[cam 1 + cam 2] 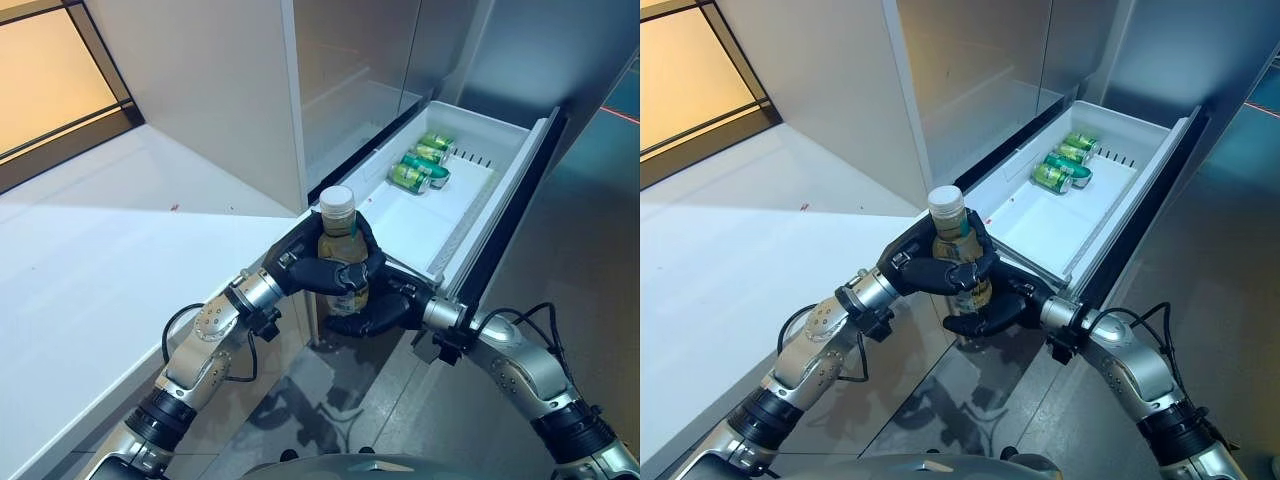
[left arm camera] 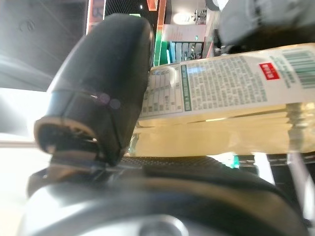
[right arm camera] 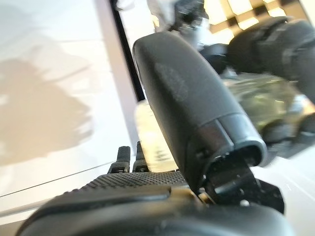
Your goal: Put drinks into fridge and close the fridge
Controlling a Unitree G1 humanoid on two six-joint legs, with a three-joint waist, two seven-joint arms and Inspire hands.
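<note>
A clear bottle (image 1: 339,232) of pale yellow drink with a white cap stands upright in front of the open fridge drawer (image 1: 478,121), near the drawer's near corner. My left hand (image 1: 318,270) is curled round its middle from the left. My right hand (image 1: 376,312) is open at its lower part from the right and below. In the left wrist view the bottle's label (image 2: 221,93) lies against my thumb (image 2: 103,93). In the right wrist view the bottle (image 3: 258,98) shows past my thumb (image 3: 187,98). Green cans (image 1: 421,163) lie at the drawer's far end.
A white counter (image 1: 110,250) stretches along the left. The fridge's tall grey front (image 1: 220,90) rises behind it. The drawer's dark front panel (image 1: 515,215) stands out to the right, with grey floor (image 1: 590,250) beyond. The drawer's near half has bare white floor (image 1: 420,220).
</note>
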